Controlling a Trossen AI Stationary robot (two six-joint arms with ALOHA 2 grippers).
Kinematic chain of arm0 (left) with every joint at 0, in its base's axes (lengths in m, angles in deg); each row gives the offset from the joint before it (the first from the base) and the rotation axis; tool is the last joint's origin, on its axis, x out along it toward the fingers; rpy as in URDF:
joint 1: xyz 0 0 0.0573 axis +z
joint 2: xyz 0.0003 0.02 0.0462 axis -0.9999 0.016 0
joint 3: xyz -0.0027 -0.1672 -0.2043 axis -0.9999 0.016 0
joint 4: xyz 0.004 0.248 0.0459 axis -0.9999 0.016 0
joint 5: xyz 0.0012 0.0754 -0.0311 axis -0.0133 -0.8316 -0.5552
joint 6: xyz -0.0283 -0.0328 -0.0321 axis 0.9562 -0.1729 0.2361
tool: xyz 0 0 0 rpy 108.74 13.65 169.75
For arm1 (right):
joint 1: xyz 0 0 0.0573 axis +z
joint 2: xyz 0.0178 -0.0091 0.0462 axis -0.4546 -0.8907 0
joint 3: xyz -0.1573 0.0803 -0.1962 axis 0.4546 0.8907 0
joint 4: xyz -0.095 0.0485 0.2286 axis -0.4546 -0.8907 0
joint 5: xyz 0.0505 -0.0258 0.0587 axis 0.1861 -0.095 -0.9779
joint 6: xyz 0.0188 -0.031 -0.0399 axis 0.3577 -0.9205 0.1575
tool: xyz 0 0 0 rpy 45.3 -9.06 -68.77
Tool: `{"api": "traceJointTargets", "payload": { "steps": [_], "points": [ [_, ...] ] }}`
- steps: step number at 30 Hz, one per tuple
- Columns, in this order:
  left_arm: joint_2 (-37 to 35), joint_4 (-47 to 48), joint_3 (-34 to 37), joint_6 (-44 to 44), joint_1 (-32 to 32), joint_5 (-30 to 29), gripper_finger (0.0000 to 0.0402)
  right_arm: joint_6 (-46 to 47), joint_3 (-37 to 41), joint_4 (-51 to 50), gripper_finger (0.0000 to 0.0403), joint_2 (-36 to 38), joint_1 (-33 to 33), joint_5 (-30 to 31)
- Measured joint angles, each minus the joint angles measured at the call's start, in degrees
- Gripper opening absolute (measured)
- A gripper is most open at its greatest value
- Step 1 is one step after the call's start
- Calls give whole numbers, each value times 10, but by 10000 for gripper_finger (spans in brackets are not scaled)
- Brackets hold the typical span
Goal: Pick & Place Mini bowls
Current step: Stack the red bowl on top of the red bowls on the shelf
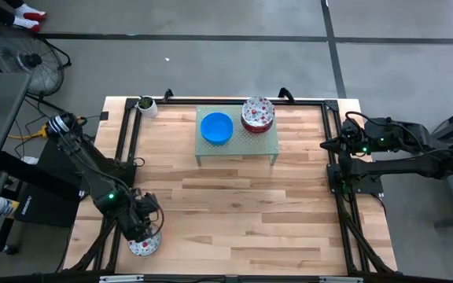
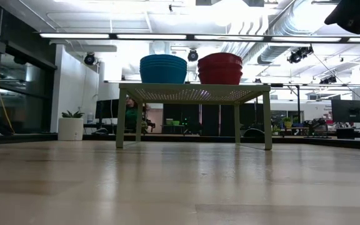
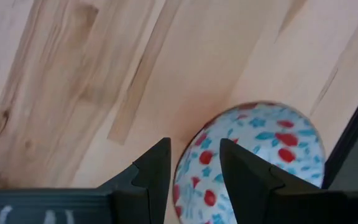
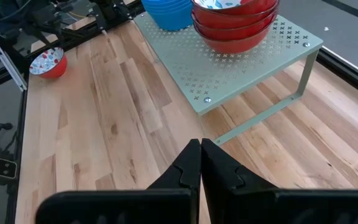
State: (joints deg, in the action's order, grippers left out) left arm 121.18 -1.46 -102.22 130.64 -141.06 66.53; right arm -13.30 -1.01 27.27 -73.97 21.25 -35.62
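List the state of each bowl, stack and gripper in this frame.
Floral bowl: upright at the table's near left corner, rim below the left gripper's fingers.
Left gripper: part open, moving above that bowl's rim.
Blue bowl stack: nested upright on the green rack.
Red floral bowl stack: nested upright on the rack.
Right gripper: shut, empty, waiting at the right edge.
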Motion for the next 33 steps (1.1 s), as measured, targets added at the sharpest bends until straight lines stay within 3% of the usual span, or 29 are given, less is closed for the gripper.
{"api": "traceJointTargets", "payload": {
  "steps": [13, 33],
  "points": [
    [1, -21, 33, 3, -74, 31, 135, 0, 0, 0, 0, 0, 0, 9],
    [1, -116, 113, 29, -73, 77, 131, 15, 0, 0, 0, 0, 0, 10]
  ]
}}
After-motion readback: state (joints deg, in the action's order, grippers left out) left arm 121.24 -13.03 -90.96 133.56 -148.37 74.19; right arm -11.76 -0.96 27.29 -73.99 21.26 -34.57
